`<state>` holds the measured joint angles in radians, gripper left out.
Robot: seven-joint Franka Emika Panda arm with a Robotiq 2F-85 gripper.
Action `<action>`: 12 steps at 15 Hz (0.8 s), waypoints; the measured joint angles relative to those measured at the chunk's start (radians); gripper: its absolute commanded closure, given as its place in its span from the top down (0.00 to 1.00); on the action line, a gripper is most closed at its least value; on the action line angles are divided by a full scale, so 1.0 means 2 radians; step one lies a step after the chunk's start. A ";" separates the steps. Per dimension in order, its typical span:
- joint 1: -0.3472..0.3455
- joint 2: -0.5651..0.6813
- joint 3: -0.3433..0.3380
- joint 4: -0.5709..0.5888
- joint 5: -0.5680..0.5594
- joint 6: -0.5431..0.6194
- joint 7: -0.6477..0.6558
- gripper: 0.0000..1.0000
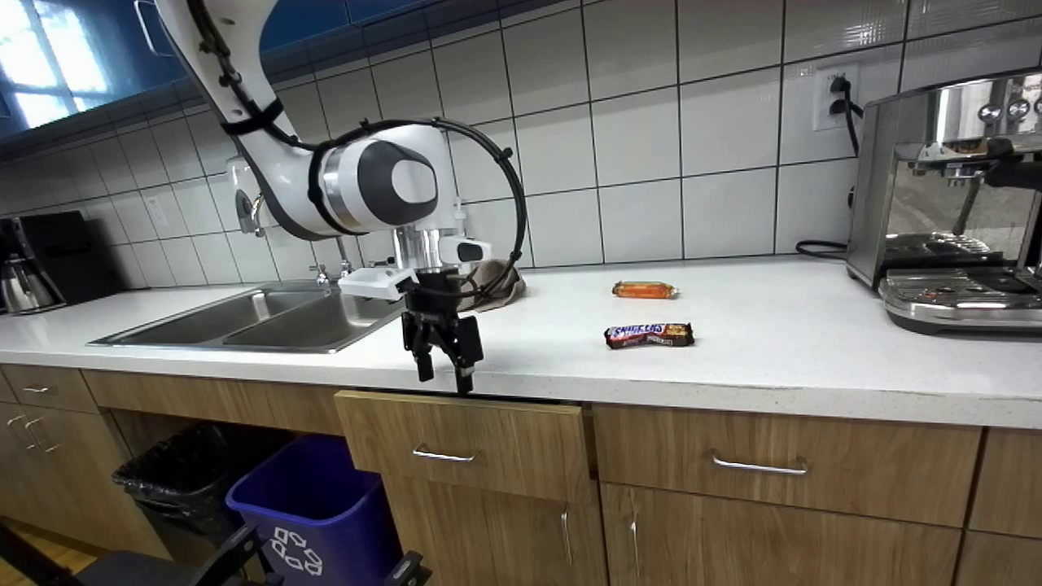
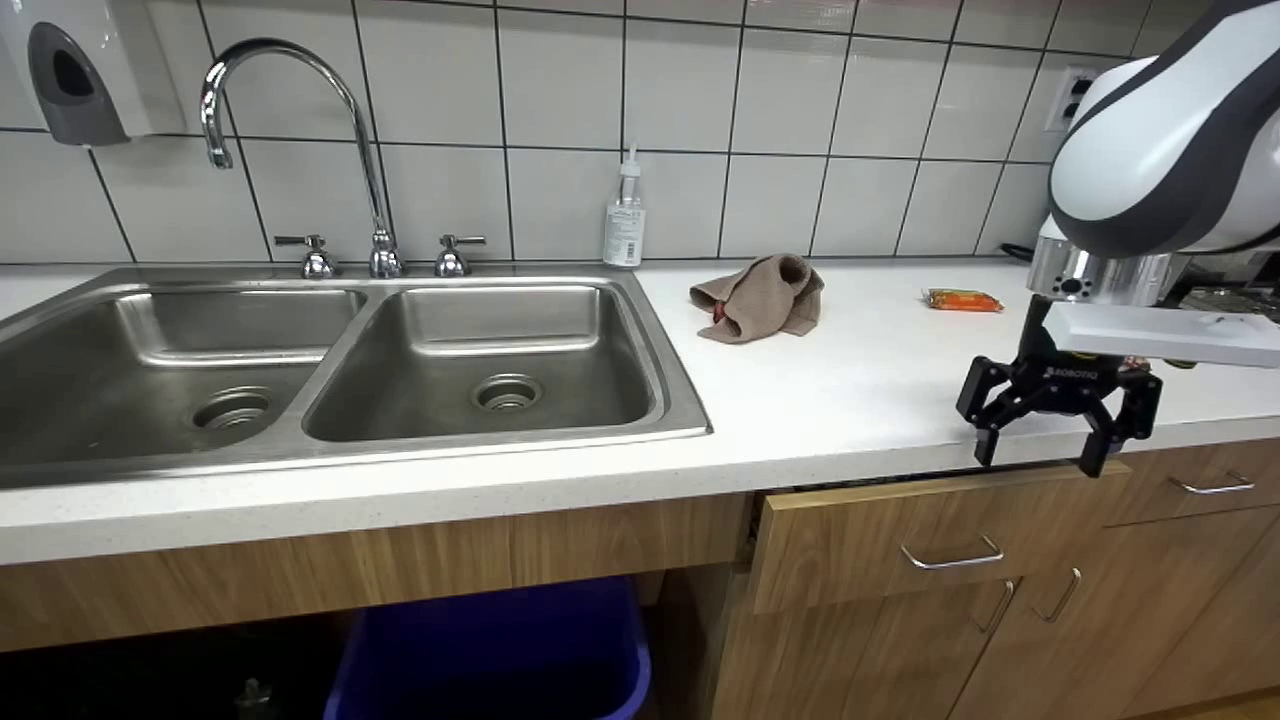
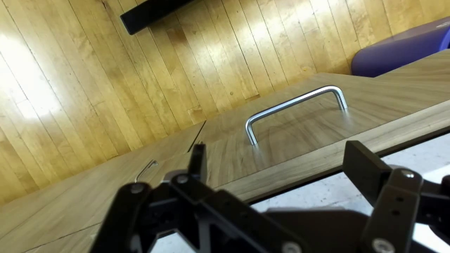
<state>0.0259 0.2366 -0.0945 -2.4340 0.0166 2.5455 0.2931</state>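
Observation:
My gripper [image 1: 444, 380] is open and empty, pointing down at the counter's front edge. It also shows in an exterior view [image 2: 1038, 460] and in the wrist view [image 3: 276, 149]. Its fingertips are over the top edge of a wooden drawer [image 1: 521, 443] that stands slightly open; I cannot tell if they touch it. The drawer's metal handle [image 3: 295, 102] lies beyond the fingers in the wrist view. A Snickers bar [image 1: 649, 335] and an orange-wrapped bar [image 1: 645, 290] lie on the counter; the orange one also shows in an exterior view [image 2: 962, 300]. The Snickers is mostly hidden there.
A brown cloth [image 2: 765, 300] lies crumpled beside the double sink [image 2: 690, 425]. An espresso machine [image 1: 863, 203] stands on the counter. A soap bottle [image 2: 625, 225] stands by the wall. A blue recycling bin [image 1: 326, 541] and a black-lined bin [image 1: 155, 492] stand below the counter.

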 measured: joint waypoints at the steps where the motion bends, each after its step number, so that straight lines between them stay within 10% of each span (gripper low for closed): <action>1: -0.001 -0.007 0.000 -0.004 0.001 0.000 0.000 1.00; 12: -0.006 -0.077 0.000 -0.036 0.023 -0.004 -0.004 1.00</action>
<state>0.0137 0.0820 -0.0943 -2.5051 0.0621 2.5366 0.2849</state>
